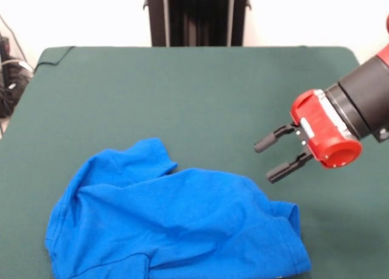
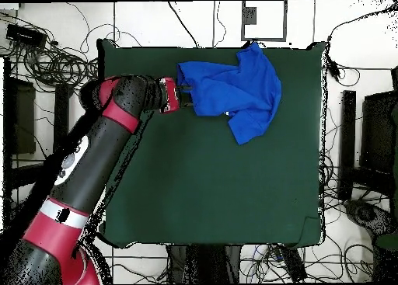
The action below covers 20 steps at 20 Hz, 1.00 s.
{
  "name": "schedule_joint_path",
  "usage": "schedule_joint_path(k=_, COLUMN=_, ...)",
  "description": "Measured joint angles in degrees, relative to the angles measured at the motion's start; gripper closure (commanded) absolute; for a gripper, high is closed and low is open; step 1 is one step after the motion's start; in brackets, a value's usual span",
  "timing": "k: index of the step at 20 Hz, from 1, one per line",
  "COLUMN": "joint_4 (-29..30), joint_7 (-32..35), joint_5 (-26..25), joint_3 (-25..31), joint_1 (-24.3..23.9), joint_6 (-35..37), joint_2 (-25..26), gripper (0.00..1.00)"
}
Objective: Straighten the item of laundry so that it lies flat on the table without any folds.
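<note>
The item of laundry (image 1: 170,224), a bright blue shirt showing only plain blue cloth, lies crumpled with folds and a turned-up sleeve near the front edge of the green table (image 1: 182,90); its lower part runs past the picture's bottom. My gripper (image 1: 268,161) hovers just right of the shirt, its two black fingers (image 1: 265,144) spread open and pointing at the cloth with nothing between them. In the overhead view the shirt (image 2: 233,88) lies at the table's (image 2: 210,181) top edge, and the gripper (image 2: 185,95) is at the shirt's left border.
Tangled cables (image 2: 54,60) lie on the floor round the table, and more cables (image 1: 9,78) show at the left edge in the front view. Dark equipment (image 2: 381,134) stands beside the table's right side.
</note>
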Motion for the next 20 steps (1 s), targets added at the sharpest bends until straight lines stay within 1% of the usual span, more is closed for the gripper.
schedule_joint_path(k=3, joint_4=-0.1, joint_7=0.0, joint_5=-2.8, joint_3=-0.5, joint_1=0.0, joint_6=0.0, joint_2=-0.1, gripper=0.00)
schedule_joint_path(k=6, joint_4=-0.1, joint_7=0.0, joint_5=-7.8, joint_3=-1.4, joint_1=0.0, joint_6=0.0, joint_2=-0.4, gripper=0.00)
schedule_joint_path(k=7, joint_4=-0.1, joint_7=0.0, joint_5=-8.6, joint_3=-1.4, joint_1=0.0, joint_6=0.0, joint_2=-0.5, gripper=0.00)
schedule_joint_path(k=8, joint_4=-0.1, joint_7=0.0, joint_5=-11.0, joint_3=-1.5, joint_1=0.0, joint_6=0.0, joint_2=-0.7, gripper=0.00)
schedule_joint_path(k=14, joint_4=-0.3, joint_7=0.0, joint_5=-14.8, joint_3=-1.5, joint_1=0.0, joint_6=0.0, joint_2=-0.8, gripper=0.00)
schedule_joint_path(k=18, joint_4=-1.6, joint_7=0.0, joint_5=-15.1, joint_3=-1.5, joint_1=-0.2, joint_6=0.0, joint_2=-0.4, gripper=0.00)
schedule_joint_path(k=20, joint_4=-3.5, joint_7=0.0, joint_5=-15.1, joint_3=-1.6, joint_1=-0.7, joint_6=0.4, joint_2=0.1, gripper=0.00)
